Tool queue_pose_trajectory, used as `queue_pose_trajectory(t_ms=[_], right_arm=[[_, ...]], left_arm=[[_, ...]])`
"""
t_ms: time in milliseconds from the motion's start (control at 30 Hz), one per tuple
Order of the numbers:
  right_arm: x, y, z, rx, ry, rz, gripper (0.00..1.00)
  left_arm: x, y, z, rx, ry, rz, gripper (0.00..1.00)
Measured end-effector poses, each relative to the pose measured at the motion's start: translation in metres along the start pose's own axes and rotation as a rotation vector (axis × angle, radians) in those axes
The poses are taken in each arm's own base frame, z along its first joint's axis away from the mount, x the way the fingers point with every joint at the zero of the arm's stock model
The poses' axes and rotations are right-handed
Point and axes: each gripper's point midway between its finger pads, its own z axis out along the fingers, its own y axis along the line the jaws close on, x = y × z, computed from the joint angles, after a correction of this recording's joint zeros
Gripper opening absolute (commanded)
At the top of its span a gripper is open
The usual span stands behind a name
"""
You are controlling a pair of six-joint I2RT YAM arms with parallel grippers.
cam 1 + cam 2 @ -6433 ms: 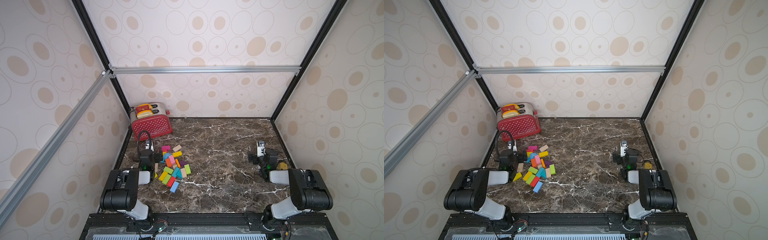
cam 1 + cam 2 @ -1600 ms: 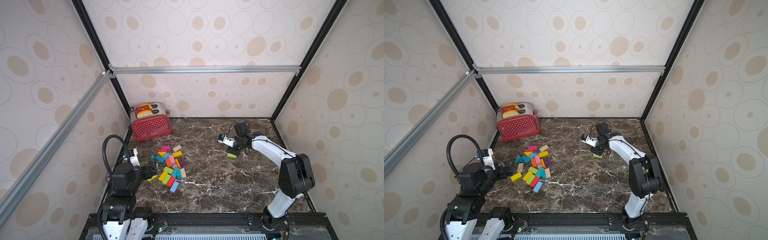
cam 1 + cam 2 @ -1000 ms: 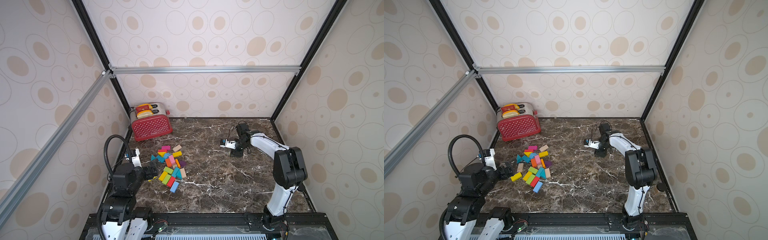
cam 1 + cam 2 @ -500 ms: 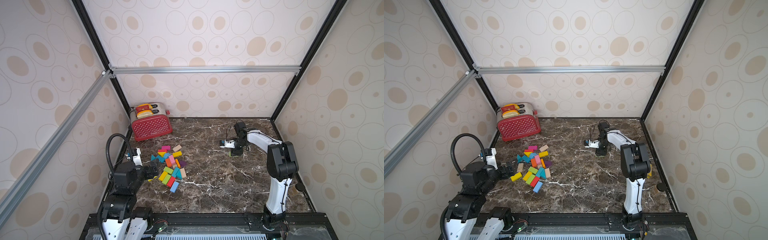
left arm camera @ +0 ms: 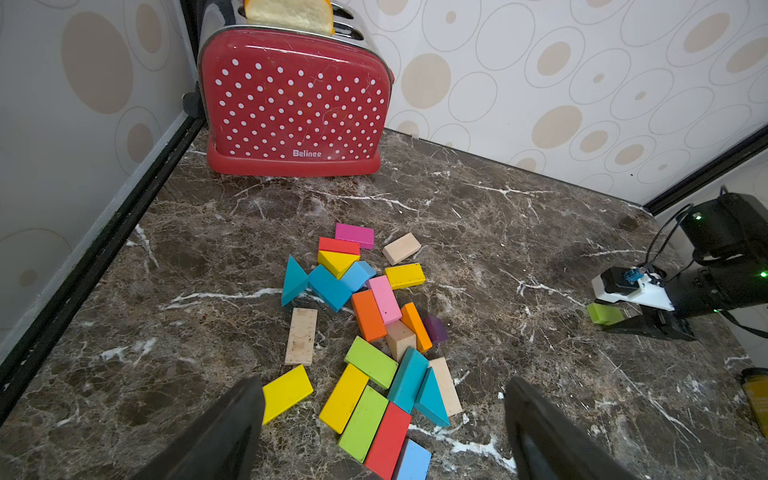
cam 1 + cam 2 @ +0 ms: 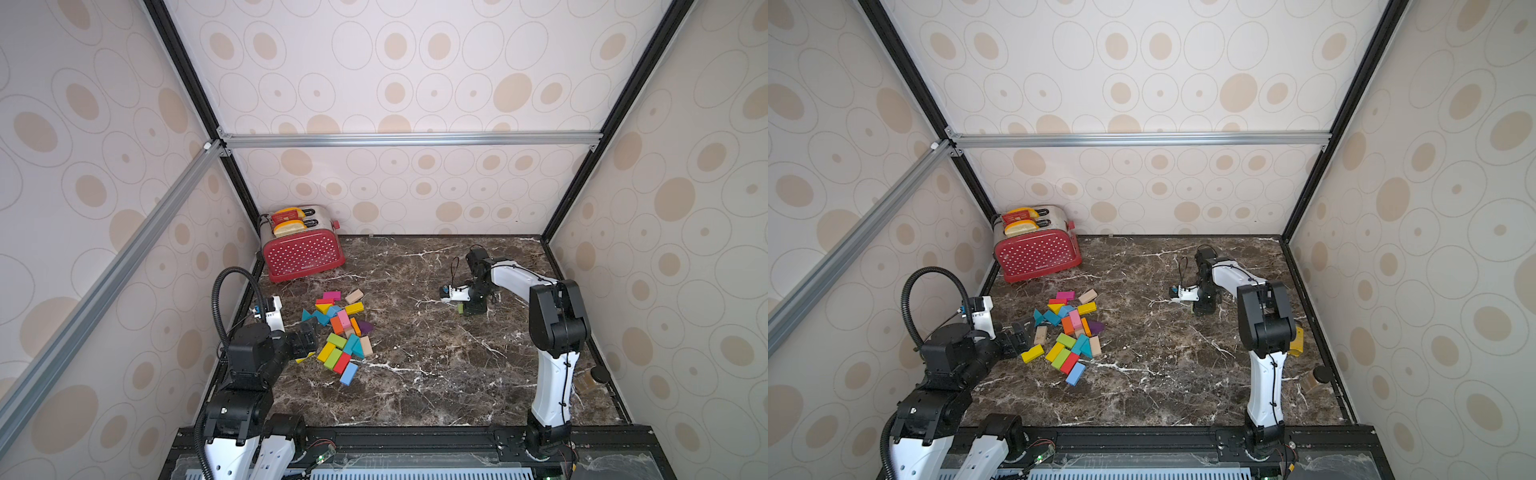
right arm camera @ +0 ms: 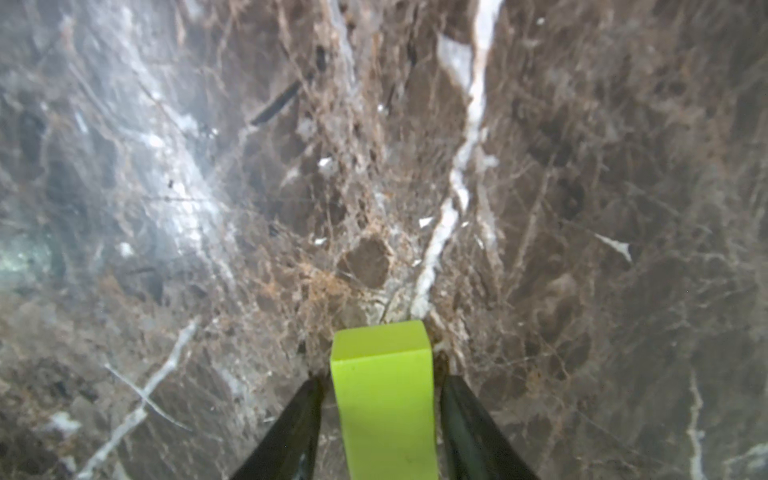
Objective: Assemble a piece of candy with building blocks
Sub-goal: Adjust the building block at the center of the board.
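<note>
Marble tabletop [image 6: 415, 374], lime-green brick [image 7: 384, 399], multicoloured block pile [image 5: 365, 328]

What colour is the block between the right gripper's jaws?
Lime green. The block shows best in the right wrist view.

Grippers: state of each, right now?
Left gripper: open, empty.
Right gripper: jaws flank the green block; grip cannot be told.

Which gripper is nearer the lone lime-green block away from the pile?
Right. The right gripper straddles the lime-green block, a finger on each side; the left gripper hangs open across the table, beside the pile of blocks.
</note>
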Motion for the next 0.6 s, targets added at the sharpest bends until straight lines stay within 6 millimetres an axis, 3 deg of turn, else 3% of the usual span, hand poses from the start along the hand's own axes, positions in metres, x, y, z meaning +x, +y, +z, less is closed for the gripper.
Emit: queue_pose_trajectory(t_ms=[300, 600], right_arm=[[-0.004, -0.003, 0.000, -0.010, -0.012, 0.001, 0.30], [-0.021, -0.005, 0.003, -0.016, -0.018, -0.039, 0.36]], left_arm=[[0.000, 0.000, 0.000, 0.000, 0.000, 0.000, 0.91], [0.001, 0.000, 0.001, -0.001, 0.002, 0.000, 0.91]])
